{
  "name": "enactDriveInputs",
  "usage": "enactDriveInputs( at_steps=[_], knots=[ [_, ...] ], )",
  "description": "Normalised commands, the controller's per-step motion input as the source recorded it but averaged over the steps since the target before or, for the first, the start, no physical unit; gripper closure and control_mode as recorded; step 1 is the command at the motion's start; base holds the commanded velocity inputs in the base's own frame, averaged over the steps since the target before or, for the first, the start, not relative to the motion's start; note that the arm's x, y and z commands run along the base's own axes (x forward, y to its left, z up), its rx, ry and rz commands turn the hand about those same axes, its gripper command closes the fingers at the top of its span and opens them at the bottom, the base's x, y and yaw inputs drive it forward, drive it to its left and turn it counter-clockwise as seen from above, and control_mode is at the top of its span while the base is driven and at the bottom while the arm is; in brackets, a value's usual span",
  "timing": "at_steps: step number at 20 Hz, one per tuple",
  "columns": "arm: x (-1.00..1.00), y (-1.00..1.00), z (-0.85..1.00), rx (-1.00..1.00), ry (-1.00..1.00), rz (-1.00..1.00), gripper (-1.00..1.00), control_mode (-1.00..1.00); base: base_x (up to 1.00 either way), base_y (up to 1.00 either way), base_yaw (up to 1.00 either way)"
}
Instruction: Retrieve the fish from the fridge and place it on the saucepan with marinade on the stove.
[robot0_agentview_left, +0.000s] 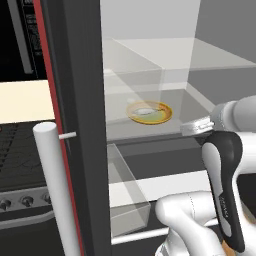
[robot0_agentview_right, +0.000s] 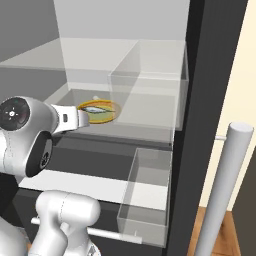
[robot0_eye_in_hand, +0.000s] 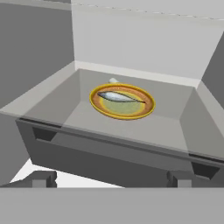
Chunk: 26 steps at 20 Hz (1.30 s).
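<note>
— Left base view, left to right: stove (robot0_agentview_left: 20, 165) with knobs at far left; fridge (robot0_agentview_left: 80, 100) door open, white bar handle (robot0_agentview_left: 55, 190) in front; glass shelf (robot0_agentview_left: 145, 131) inside.
— On shelf?
— Yellow-rimmed plate (robot0_agentview_left: 150, 112) carrying fish (robot0_agentview_left: 146, 111), lying flat across plate centre.
— Pincer?
— Hand view: pincer (robot0_eye_in_hand: 112, 178) spread wide, empty, short of shelf edge, well apart from fish (robot0_eye_in_hand: 118, 97). Right base view: clear door bins (robot0_agentview_right: 150, 90) right of plate.
</note>
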Motion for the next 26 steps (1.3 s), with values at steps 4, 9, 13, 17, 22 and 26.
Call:
enactDriveInputs(
  at_steps=[4, 9, 13, 17, 22, 26],
  knots=[
    [0.19, 0.15, -0.01, 0.00, 0.00, 0.00, -1.00, -1.00, 0.00, 0.00, 0.00],
    [0.20, 0.12, -0.05, 0.00, -0.01, 0.00, -1.00, -1.00, 0.00, 0.00, 0.00],
    [0.34, 0.03, 0.00, 0.00, 0.00, 0.02, -1.00, -1.00, 0.00, 0.00, 0.00],
    [0.35, 0.00, -0.01, 0.00, 0.00, 0.07, -1.00, -1.00, 0.00, 0.00, 0.00],
    [0.29, 0.00, -0.12, 0.00, 0.00, 0.10, -1.00, -1.00, 0.00, 0.00, 0.00],
    [0.26, 0.00, -0.15, 0.00, 0.00, 0.09, -1.00, -1.00, 0.00, 0.00, 0.00]
  ],
)
